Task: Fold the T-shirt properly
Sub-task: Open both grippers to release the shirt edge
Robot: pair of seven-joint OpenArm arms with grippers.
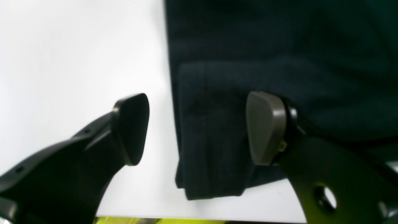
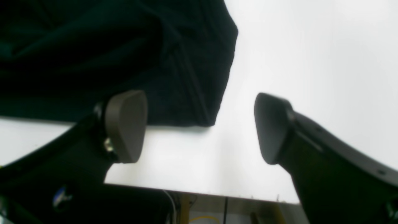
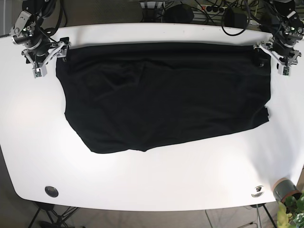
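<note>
A black T-shirt [image 3: 161, 95] lies spread flat on the white table [image 3: 156, 180]. My left gripper [image 3: 273, 61] is open at the shirt's far right corner. In the left wrist view the gripper [image 1: 199, 129] straddles the folded corner of the shirt [image 1: 279, 62], with one finger [image 1: 267, 127] over the cloth and the other over bare table. My right gripper [image 3: 50, 61] is open at the far left corner. In the right wrist view the gripper [image 2: 199, 127] has one finger [image 2: 124, 126] at the edge of the shirt [image 2: 124, 62], and the other is over the table. Neither gripper holds cloth.
Cables and power strips [image 3: 209, 9] lie behind the table's far edge. A round grommet [image 3: 51, 191] sits at the near left, and another grommet [image 3: 258, 190] at the near right. A potted plant [image 3: 285, 192] stands off the near right corner.
</note>
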